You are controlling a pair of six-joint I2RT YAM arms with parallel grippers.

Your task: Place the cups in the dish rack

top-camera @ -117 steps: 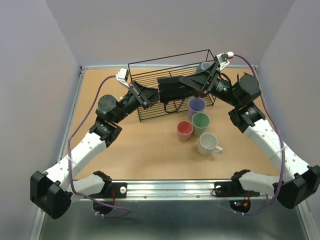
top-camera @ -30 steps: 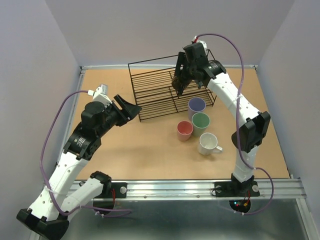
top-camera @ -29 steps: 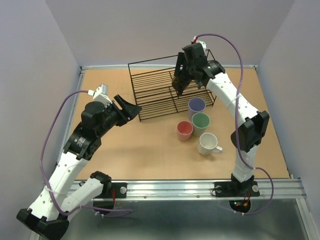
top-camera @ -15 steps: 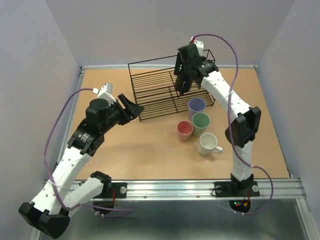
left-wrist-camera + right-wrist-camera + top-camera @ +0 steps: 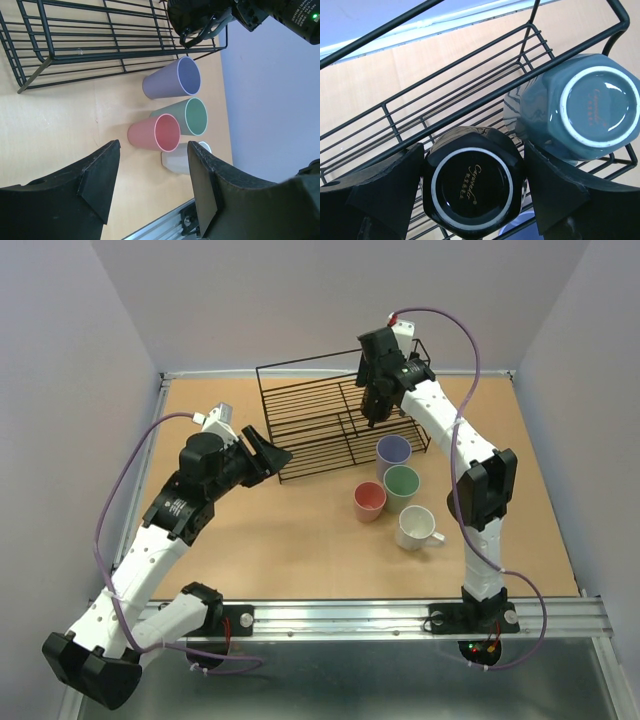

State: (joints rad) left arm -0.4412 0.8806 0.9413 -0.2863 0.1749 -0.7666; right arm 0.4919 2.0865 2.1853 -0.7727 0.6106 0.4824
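Right wrist view: the black mug (image 5: 472, 186) hangs upside down over the right end of the rack (image 5: 310, 418). The right gripper (image 5: 474, 170) is closed on it, one finger pressed to each side. The grey-blue mug (image 5: 582, 107) sits inverted on the wires just beside it, nearly touching.

That closeness is my main worry. If I lower the black mug off line, its rim may catch the grey-blue one or land across a wire, and it would tip when I let go. I cannot tell from here whether the rim is seated yet, so opening early could drop it. The finger on the grey-blue side also has little room, and spreading wide may shove that mug toward the rack's end.

Further out, the lavender (image 5: 172, 79), green (image 5: 186, 117) and pink-red (image 5: 155, 134) cups and the white mug (image 5: 179, 161) stand bunched on the table (image 5: 300, 540) in front of the rack. Reaching for one could topple its neighbour. The left gripper (image 5: 152, 187) hovers spread and empty, aimed at them.
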